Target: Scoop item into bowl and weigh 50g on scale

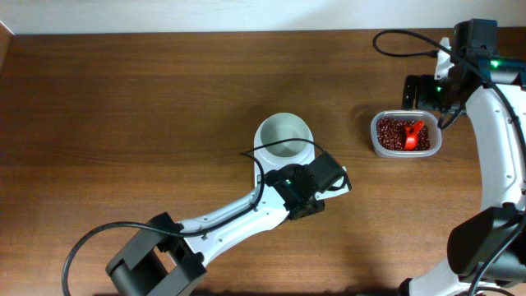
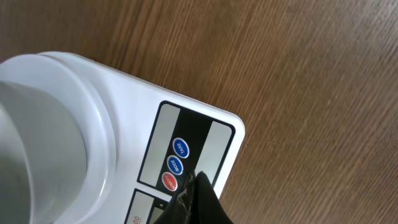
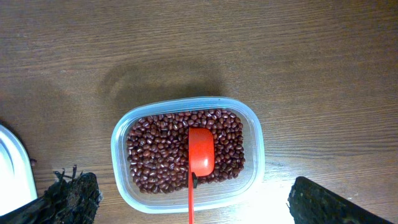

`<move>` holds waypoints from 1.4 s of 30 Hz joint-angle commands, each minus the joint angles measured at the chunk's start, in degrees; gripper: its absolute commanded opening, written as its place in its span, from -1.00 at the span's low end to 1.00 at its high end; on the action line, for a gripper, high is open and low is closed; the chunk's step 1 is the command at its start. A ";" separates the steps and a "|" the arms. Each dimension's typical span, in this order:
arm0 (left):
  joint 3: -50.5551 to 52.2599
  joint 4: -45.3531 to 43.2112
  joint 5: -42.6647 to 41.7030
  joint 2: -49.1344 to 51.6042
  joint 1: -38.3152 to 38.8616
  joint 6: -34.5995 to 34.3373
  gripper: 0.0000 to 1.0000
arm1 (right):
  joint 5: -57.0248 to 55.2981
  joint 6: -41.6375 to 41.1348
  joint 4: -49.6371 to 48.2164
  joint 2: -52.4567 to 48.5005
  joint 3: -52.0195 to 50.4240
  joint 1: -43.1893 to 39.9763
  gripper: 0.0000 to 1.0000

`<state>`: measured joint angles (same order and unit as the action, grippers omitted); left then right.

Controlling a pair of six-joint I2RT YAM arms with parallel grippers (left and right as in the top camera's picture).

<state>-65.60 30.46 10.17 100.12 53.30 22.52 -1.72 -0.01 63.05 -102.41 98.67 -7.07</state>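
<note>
The white bowl (image 1: pixel 283 136) stands on the white scale (image 1: pixel 310 153); it looks empty. My left gripper (image 1: pixel 319 186) is shut, over the scale's front edge. In the left wrist view its tip (image 2: pixel 196 186) sits on the scale's (image 2: pixel 124 87) panel right beside the red button (image 2: pixel 169 181), with the bowl (image 2: pixel 56 124) at the left. The dark reddish beans (image 1: pixel 389 131) fill a clear container (image 1: pixel 375 141) with the orange-red scoop (image 1: pixel 413 134) lying in them. My right gripper (image 3: pixel 199 198) is open and empty above the container (image 3: pixel 252 140), beans (image 3: pixel 155 155) and scoop (image 3: pixel 201 151).
Two blue buttons (image 2: pixel 178 155) sit above the red one on the scale. A black cable (image 1: pixel 403 37) loops at the back right. A white edge (image 3: pixel 9 168) shows at the left of the right wrist view. The wooden table (image 1: pixel 123 107) spreads to the left.
</note>
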 commanded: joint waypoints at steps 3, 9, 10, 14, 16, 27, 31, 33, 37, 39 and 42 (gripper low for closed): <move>-0.59 1.68 0.81 1.29 -0.39 4.90 -1.00 | -0.48 -0.22 0.09 0.79 0.72 0.26 0.98; -0.61 -0.42 6.19 7.78 -2.45 6.32 -1.00 | -0.50 -0.22 0.09 0.79 0.72 0.26 0.98; -0.61 -0.44 6.12 7.78 -2.45 6.29 -1.00 | -0.50 -0.22 0.09 0.79 0.72 0.26 0.98; -0.59 -2.16 6.16 10.25 -3.21 6.29 -1.00 | -0.48 -0.22 0.09 0.79 0.72 0.26 0.98; -0.59 -2.38 6.21 10.47 -3.23 6.32 -1.00 | -0.48 -0.22 0.09 0.79 0.72 0.26 0.97; -0.61 0.66 2.40 10.45 -2.45 6.27 -1.00 | -0.48 -0.22 0.09 0.79 0.72 0.26 0.98; -0.59 1.97 1.64 10.47 -2.40 6.29 -1.00 | -0.48 -0.22 0.09 0.79 0.72 0.26 0.98; -0.55 1.92 1.66 10.47 -2.49 6.32 -1.00 | -0.48 -0.22 0.09 0.79 0.72 0.26 0.98; -0.44 1.51 2.69 12.13 -3.21 6.29 -1.00 | -0.50 -0.22 0.09 0.79 0.72 0.26 0.98; -0.44 1.31 3.13 12.81 -3.21 6.29 -1.00 | -0.50 -0.22 0.09 0.79 0.72 0.26 0.97; -0.44 0.87 3.15 12.81 -3.28 6.32 -1.00 | -0.48 -0.22 0.09 0.79 0.72 0.26 0.98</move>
<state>-67.40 31.35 14.61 108.88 50.59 28.12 -1.72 -0.01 63.05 -102.41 98.67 -7.07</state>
